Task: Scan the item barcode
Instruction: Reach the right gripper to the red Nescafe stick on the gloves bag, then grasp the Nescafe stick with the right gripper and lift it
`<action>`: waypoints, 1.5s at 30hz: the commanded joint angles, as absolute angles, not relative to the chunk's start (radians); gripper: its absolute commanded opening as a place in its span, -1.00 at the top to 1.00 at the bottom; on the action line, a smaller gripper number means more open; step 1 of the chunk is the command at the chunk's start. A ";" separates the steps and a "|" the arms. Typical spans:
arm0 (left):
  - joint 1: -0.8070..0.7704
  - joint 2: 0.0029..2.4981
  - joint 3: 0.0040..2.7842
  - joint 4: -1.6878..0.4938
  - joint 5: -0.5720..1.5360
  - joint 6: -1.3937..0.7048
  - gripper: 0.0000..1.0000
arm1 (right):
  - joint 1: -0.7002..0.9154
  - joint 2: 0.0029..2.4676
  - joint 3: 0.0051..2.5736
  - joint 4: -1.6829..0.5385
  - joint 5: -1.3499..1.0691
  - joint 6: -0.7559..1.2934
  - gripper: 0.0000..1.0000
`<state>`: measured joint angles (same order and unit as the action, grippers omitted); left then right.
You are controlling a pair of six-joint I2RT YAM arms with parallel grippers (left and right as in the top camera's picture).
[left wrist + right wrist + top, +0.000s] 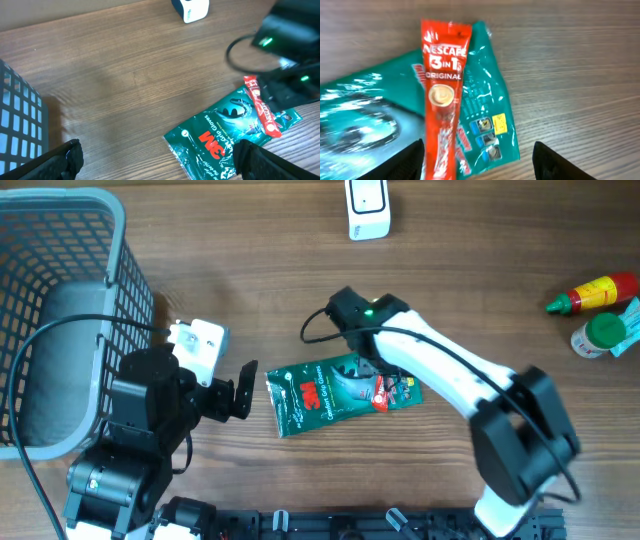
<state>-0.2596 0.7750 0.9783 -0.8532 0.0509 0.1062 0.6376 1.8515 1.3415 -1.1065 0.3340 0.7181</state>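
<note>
From the right wrist the Nescafe sachet is most legible, atop the glove pack; both jaws gape empty.

Wooden table shows in every view. It is a mid-brown top with fine grain running crosswise, streak after streak. Ahead of the left jaws the wood goes warm and bright under soft, even light from above. Just outside the left-hand jaw a dim shadow lies smudged on the boards, with no hard edge to it. Under the right jaws the surface reads paler, greyer, with a slight sheen on the grain. Behind both sets of jaws, along the near edge, runs a dark strip, possibly a black rail; it is too cropped to be sure.
</note>
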 commanded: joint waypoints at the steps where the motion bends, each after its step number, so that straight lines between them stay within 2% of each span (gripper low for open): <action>1: -0.255 0.773 0.978 -0.851 0.059 0.100 -1.00 | 0.645 1.824 1.329 -1.068 0.294 0.817 -0.35; 3: -0.255 0.773 0.978 -0.851 0.059 0.100 -1.00 | 0.662 1.848 1.316 -1.044 0.276 0.870 -0.16; 9: -0.255 0.773 0.978 -0.851 0.059 0.100 -1.00 | 0.733 1.972 1.316 -0.993 0.290 0.884 -0.11; 12: -0.255 0.773 0.978 -0.851 0.059 0.100 -1.00 | 0.735 2.026 1.316 -1.031 0.296 0.947 0.23; 14: -0.255 0.773 0.978 -0.851 0.059 0.100 -1.00 | 0.732 2.030 1.316 -1.037 0.299 0.958 0.27; 23: -0.255 0.773 0.978 -0.851 0.059 0.100 -1.00 | 0.732 2.029 1.338 -1.162 0.380 0.966 0.20; 28: -0.255 0.773 0.978 -0.851 0.059 0.100 -1.00 | 0.732 2.029 1.338 -1.198 0.393 0.972 0.23; 39: -0.255 0.773 0.978 -0.851 0.059 0.100 -1.00 | 0.732 2.032 1.309 -1.121 0.378 0.924 0.21; 41: -0.255 0.773 0.978 -0.851 0.059 0.100 -1.00 | 0.732 2.032 1.309 -1.076 0.342 0.854 0.15; 45: -0.255 0.773 0.978 -0.851 0.059 0.100 -1.00 | 0.731 2.040 1.296 -1.077 0.348 0.857 0.08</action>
<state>-0.2596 0.7750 0.9783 -0.8532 0.0509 0.1066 0.7361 2.0125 1.3167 -1.0775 0.3557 0.8799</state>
